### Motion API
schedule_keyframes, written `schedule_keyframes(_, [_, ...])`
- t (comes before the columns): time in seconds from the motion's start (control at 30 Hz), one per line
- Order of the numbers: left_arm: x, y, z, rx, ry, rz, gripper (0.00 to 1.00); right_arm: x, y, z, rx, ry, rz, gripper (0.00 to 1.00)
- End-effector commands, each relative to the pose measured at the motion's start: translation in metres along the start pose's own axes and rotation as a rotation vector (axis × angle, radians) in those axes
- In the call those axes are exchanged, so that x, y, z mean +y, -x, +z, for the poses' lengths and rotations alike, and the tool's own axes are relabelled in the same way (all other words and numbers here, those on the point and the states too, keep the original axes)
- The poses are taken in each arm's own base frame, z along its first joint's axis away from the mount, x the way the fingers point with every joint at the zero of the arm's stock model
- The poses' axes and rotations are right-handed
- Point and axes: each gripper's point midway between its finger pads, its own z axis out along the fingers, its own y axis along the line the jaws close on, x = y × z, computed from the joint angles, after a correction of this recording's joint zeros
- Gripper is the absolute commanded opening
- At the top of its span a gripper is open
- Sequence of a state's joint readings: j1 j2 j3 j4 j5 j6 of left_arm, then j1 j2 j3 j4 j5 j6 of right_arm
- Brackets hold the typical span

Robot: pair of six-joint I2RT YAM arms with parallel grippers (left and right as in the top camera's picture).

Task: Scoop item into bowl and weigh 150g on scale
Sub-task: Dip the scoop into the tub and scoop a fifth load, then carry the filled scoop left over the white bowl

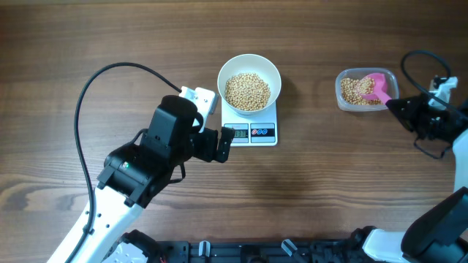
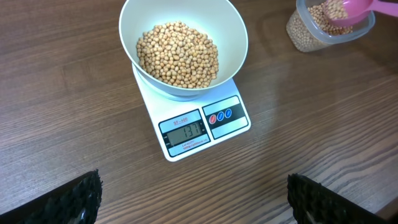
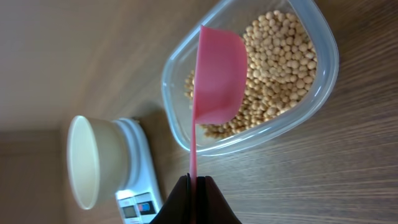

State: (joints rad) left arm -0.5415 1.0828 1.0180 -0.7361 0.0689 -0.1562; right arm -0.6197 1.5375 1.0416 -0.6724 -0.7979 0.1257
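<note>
The step in hand is topping up: the bowl sits on the scale near the middle of the table, with a mound of beans covering its bottom. The display seems to read 137, though the digits are small, so the target is probably not yet met.

The right gripper has its jaws pinched together on the thin handle of the pink scoop, whose cup is held above the clear tub of beans, well to the right of the scale. The cup is loaded with beans. The left gripper hovers over the table just in front of the scale, jaws wide apart and holding nothing.

Next comes a small scoopful, carried level to the bowl and tipped in gently, with the display watched so that it does not overshoot.
</note>
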Motion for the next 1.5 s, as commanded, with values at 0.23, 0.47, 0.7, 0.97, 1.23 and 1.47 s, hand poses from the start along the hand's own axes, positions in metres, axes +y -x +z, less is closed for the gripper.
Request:
schedule_keyframes(0.23, [-0.001,0.002,0.0,-0.003,-0.006,-0.012,1.0,0.02,0.009,-0.025,-0.034,0.269,0.083,0.04])
schedule_keyframes(0.47, [-0.001,0.002,0.0,-0.003,-0.006,-0.012,1.0,0.056,0.0,-0.036,0.013,0.482,0.11,0.04])
schedule_keyframes(0.7, [-0.001,0.002,0.0,-0.003,-0.006,-0.012,1.0,0.109,-0.029,-0.02,0.162,0.634,0.046,0.04])
schedule_keyframes(0.97, [-0.001,0.002,0.0,-0.003,-0.006,-0.012,1.0,0.169,-0.092,0.027,0.376,0.654,-0.183,0.04])
schedule_keyframes(1.23, [-0.001,0.002,0.0,-0.003,-0.006,-0.012,1.0,0.196,-0.117,0.083,0.338,0.484,-0.45,0.04])
schedule_keyframes(1.47, [-0.001,0.002,0.0,-0.003,-0.006,-0.012,1.0,0.217,-0.108,0.101,0.181,0.363,-0.7,0.05])
